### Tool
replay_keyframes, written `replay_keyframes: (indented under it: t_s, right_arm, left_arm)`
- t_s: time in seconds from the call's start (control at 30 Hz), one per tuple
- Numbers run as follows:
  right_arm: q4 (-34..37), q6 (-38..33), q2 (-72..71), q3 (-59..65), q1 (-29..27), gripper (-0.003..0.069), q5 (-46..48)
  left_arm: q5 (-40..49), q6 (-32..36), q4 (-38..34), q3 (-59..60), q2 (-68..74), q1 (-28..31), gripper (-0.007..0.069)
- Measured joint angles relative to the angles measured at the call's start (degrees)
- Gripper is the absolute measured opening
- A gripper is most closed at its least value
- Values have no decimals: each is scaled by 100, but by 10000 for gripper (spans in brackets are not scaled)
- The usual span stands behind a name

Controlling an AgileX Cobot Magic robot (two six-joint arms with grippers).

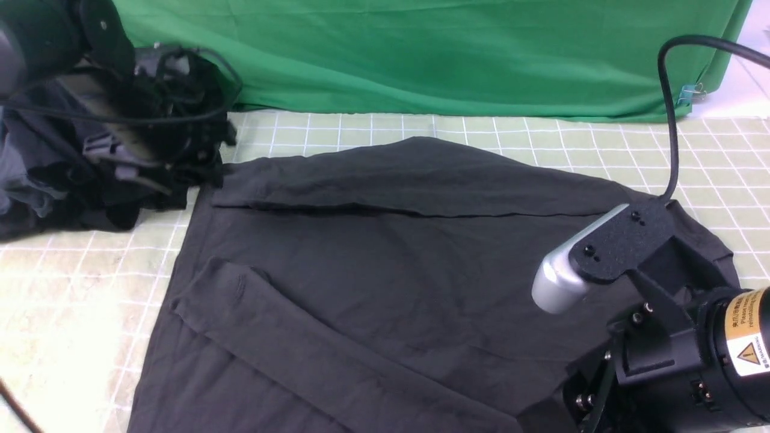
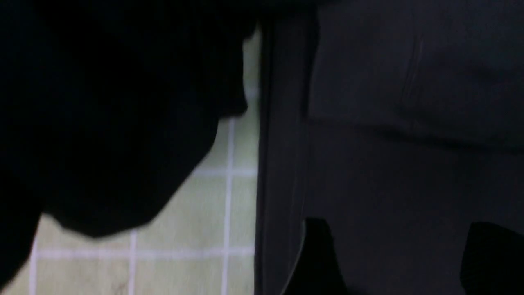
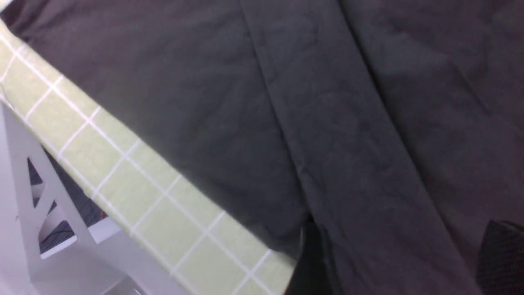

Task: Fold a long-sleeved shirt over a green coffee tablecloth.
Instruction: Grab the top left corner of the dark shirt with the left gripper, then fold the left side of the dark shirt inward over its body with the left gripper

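The left gripper (image 2: 399, 262) has its jaws standing well apart, nothing between them but the shirt (image 1: 385, 252) directly below; whether the fingertips (image 2: 315, 258) touch the fabric cannot be told. Just to one side of this gripper runs the shirt's straight edge, and beyond that edge shows the tablecloth (image 1: 72, 288), partly covered by a blurred black mass. The right gripper (image 3: 405, 262) is spread wide too and grips nothing; its fingers (image 3: 311, 262) hang over the shirt, with a folded sleeve (image 3: 348, 135) running out from between them. To the side of the right gripper the shirt ends and a strip of tablecloth follows, dropping over the table's edge. From the front, the shirt lies flat on the tablecloth between the two arms, both sleeves laid across its body. The left arm is raised at the far left over a pile (image 1: 36, 180) of dark clothes, so its gripper is hard to make out there; behind hangs a green backdrop (image 1: 421, 54)
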Motion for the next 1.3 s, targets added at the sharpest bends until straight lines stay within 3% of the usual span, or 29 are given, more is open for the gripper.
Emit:
replay_keyframes:
  t_s: [0.23,0.6,0.67,0.7,0.73,0.8,0.83,0.9,1.17,1.3]
  right_arm:
    - [-85,0,0,0,0,484,0]
    - [-198,5,0,0,0,484,6]
    - [-212,5,0,0,0,484,6]
    - [-212,5,0,0,0,484,6]
    - [-216,11,0,0,0,484,6]
    - [-229,6,0,0,0,484,0]
    - [-261,6,0,0,0,484,0]
    - [-290,6,0,0,0,484,0]
    - [-688,331,0,-35,0,484,6]
    - [-1626,1043,0,-135,0,484,12]
  left_arm:
    - [-148,0,-14,-860,981,0,392]
    - [-257,247,-148,-1110,1563,0,370]
    - [-230,427,-281,-1115,1576,0,296]
    - [-221,430,-292,-1115,1576,0,296]
    - [-197,479,-360,-1126,1576,0,210]
    - [-181,579,-406,-1134,1576,0,141]
    - [-135,702,-478,-1145,1576,0,62]
    - [-57,767,-526,-1146,1570,4,25]
    - [852,877,-919,-1316,1153,4,14]
    - [1435,899,-1074,-1354,533,-12,14]
